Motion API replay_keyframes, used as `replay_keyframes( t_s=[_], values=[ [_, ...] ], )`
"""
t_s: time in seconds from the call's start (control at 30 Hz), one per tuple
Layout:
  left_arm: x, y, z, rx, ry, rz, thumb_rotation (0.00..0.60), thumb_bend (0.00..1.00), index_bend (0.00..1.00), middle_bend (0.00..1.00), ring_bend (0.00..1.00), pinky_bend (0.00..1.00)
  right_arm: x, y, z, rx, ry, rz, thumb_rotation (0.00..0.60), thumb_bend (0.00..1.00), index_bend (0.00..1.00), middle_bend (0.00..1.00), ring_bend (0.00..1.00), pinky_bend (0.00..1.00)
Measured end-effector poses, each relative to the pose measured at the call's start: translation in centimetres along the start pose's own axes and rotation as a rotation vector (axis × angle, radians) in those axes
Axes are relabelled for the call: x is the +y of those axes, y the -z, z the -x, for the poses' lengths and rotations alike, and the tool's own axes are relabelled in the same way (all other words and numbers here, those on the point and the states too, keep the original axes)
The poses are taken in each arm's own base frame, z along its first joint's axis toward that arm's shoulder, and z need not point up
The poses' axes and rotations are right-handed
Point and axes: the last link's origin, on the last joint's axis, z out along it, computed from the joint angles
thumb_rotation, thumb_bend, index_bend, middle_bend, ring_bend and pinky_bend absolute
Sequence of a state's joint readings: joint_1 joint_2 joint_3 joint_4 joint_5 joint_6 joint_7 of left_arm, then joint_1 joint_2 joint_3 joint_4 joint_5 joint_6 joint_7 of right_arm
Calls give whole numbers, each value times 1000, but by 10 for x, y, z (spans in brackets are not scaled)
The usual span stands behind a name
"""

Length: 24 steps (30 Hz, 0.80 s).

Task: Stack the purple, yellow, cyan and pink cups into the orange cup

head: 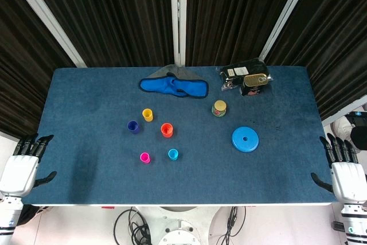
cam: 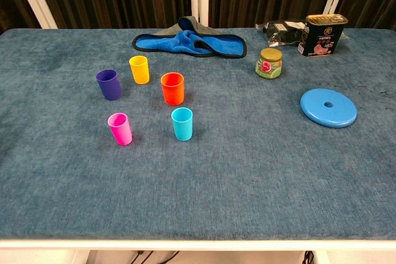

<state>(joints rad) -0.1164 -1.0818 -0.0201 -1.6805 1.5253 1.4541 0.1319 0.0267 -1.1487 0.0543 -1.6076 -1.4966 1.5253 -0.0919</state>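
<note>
On the blue felt table [cam: 247,177], left of centre, five small cups stand upright and apart: orange cup [cam: 172,88] on the right side of the group; yellow cup [cam: 139,69] behind it to the left; purple cup [cam: 109,84] further left; pink cup [cam: 120,128] nearest the front edge; cyan cup [cam: 182,123] just in front of the orange one; nothing is nested yet, so the task stands at its start

Left hand [head: 23,167] rests off the table's left front corner, fingers extended and spread, holding nothing; right hand [head: 344,170] likewise off the right front corner, fingers extended, thumb out, holding nothing; neither shows in the chest view

Step in hand, by judgement: a first reach toward the cups; purple is named first and sits on the left side, so the left hand looks the natural choice; pinch it near the rim, lift clear of the yellow neighbour, bring it upright over the orange cup's mouth and lower it straight; the cups look light, so a sideways brush would likely tip one

Other items: blue and grey cloth [cam: 192,41] at the rear centre; small jar with gold lid [cam: 270,63]; blue disc with a centre hole [cam: 328,107]; dark tin with gold top [cam: 322,34] beside a black packet [cam: 281,28]

Writing: labels present on tin, jar and packet; none legible
</note>
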Motion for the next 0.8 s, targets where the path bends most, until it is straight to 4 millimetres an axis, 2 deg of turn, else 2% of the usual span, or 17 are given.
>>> replay_keyframes(
  t_s=[0.37,0.47,0.57,0.8],
  values=[
    [6,-2,4,6,27,20,600,152,117,163,46,89,6,2,0,-1,1,9,600,120,0,0,0,0],
    [12,-9,2,7,34,38,600,153,133,195,89,128,8,1,0,0,-3,18,600,120,0,0,0,0],
    [22,-22,-2,8,28,66,600,152,148,219,145,181,8,-1,1,2,-7,23,600,123,0,0,0,0],
    [64,-67,-10,-23,59,202,600,152,174,222,146,204,10,1,-1,23,-7,25,600,124,0,0,0,0]
  ],
)
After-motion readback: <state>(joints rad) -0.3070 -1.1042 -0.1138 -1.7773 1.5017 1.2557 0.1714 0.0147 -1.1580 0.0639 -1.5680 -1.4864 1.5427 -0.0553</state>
